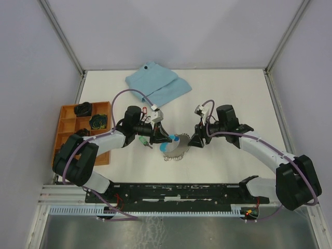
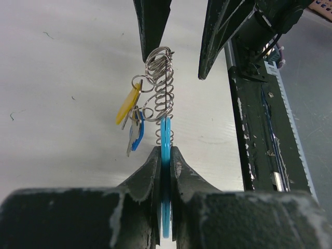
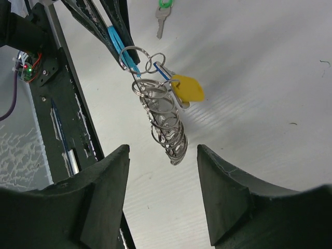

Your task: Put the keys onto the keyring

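My left gripper [image 2: 165,150] is shut on the light-blue part [image 2: 166,136] of the keyring [image 2: 158,91] and holds it above the table. The grey metal rings sit around the edge of its flat, round grey plate, with a yellow tag [image 2: 128,104] and a blue-tagged key [image 2: 136,134] hanging on them. My right gripper [image 3: 163,150] is open. Its fingers stand on either side of the plate's far edge [image 3: 174,148] without touching it. The green-tagged key [image 3: 163,15] lies on the table beside the left gripper [image 1: 165,138]. Something small and red [image 1: 145,110] shows by the left forearm.
A folded light-blue cloth [image 1: 158,83] lies at the back of the table. At the left edge, beside the left arm, is an orange compartment tray [image 1: 70,111] with dark items in it. The black base rail [image 1: 171,189] runs along the near edge.
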